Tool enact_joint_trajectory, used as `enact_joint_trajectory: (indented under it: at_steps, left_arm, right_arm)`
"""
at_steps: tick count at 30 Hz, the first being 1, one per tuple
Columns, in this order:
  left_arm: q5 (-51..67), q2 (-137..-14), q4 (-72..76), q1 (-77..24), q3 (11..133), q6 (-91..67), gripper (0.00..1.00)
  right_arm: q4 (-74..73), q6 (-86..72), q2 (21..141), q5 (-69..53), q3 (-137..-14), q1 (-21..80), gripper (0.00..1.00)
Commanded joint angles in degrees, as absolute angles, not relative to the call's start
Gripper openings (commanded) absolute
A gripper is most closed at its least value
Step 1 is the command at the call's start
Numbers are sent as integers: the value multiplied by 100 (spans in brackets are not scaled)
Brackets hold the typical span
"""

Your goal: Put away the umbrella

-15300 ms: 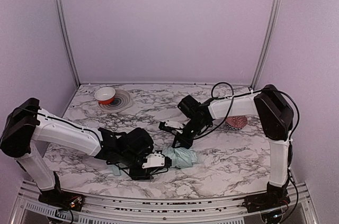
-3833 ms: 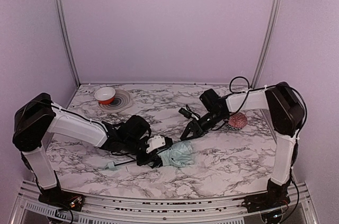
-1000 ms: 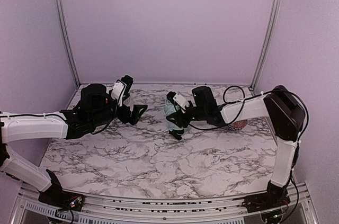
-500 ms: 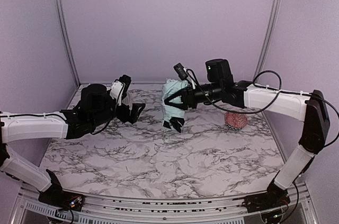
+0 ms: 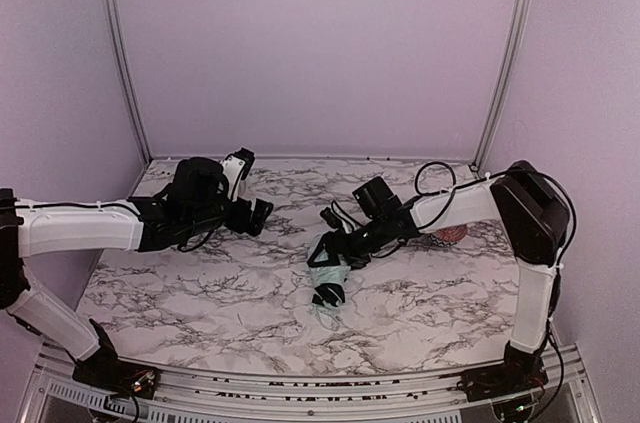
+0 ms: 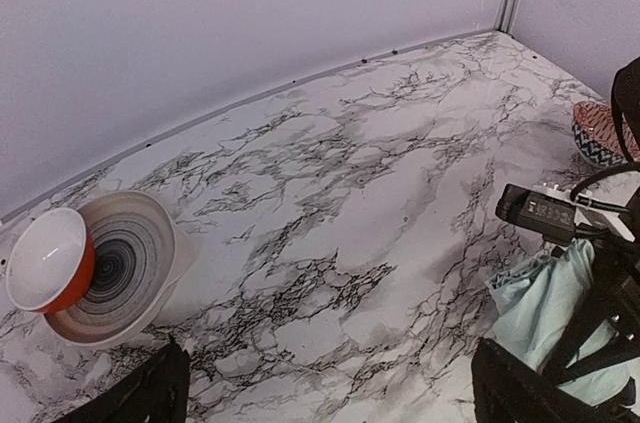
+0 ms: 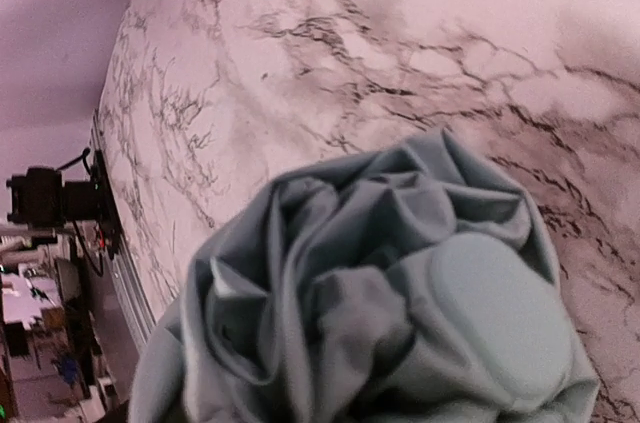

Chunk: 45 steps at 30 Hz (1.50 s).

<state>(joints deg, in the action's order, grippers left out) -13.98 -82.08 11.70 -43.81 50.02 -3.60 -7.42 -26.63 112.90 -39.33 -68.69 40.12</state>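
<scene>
Right arm is coming down from its raised reach of half a second ago, bringing the pale mint-green fabric umbrella [image 5: 333, 268] out of mid-air and low onto the white grey-veined marble bench [image 5: 200, 283]. Umbrella is now sitting bunched near bench centre, black end pointing toward the arm bases. Right gripper [image 5: 332, 253] is opening its fingers on the crumpled canopy; folds and a round pale green cap are filling the right wrist view. Left gripper [image 5: 257, 215] is hovering left of centre, well apart from the umbrella, its fingers [image 6: 150, 398] spreading wide and holding nothing. Red bowl with white inside [image 6: 45, 261] is sitting on the edge of a grey ringed plate [image 6: 130, 258], far left. Pink patterned round lump [image 5: 450, 234] is lying beside the right arm.
</scene>
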Motion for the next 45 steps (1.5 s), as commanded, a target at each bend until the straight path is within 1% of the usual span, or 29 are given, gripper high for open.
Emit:
enact_joint_trajectory:
  at_steps: [1,5,11,14,16,20,23,26,29,31,34,38,40,42,45]
  left_arm:
    - [-1648,-8361,494,-4342,5280,-445,99]
    - [-1717,-8324,486,-4342,5256,-342,99]
    - [-1778,-8328,475,-4280,5274,-220,99]
    - [-1828,-8316,523,-4159,5229,-155,99]
    - [-1906,-8287,623,-4008,5156,-57,99]
    - [-2031,-8100,1151,-3196,4826,-109,99]
    - [-2300,-7890,1666,-2602,4408,-286,99]
    - [-2333,-7723,2185,-2099,3862,-223,99]
    - [-2320,-7614,2593,-1710,3424,-159,99]
    - [-2404,-7501,2944,-1466,3070,-214,99]
    - [-2755,-7249,3702,-1221,2500,-227,99]
    - [-2929,-7227,5167,-1105,1787,-222,99]
    - [-2949,-7338,5344,-1103,1659,-185,99]
    - [-3239,-7437,5580,-1107,1489,-301,99]
    - [-3287,-7417,6176,-1096,1110,-331,99]
  right_arm:
    - [-919,-2538,11259,-3976,-7164,3987,98]
    - [-1470,-2319,10879,-3561,-7354,3725,100]
    - [-2365,-1744,9979,-2750,-7532,2999,100]
    - [-2587,-1355,9541,-2639,-7618,2525,100]
    - [-2491,-1088,9232,-2600,-7526,2014,100]
    - [-1791,-871,8485,-2426,-6933,891,100]
    - [-514,-888,7808,-2571,-6039,52,100]
    - [588,-847,7135,-2409,-5107,-423,100]
    - [1487,-697,6555,-1656,-4273,-463,100]
    - [1908,-898,6249,-1239,-3779,-465,100]
    - [2096,-1212,5864,-800,-3232,-466,100]
    - [2586,-1450,5490,14,-2500,-464,100]
    - [2719,-1511,5458,493,-2264,-459,100]
    - [2681,-1505,5466,643,-2164,-466,100]
    - [2768,-1371,5467,635,-1992,-464,100]
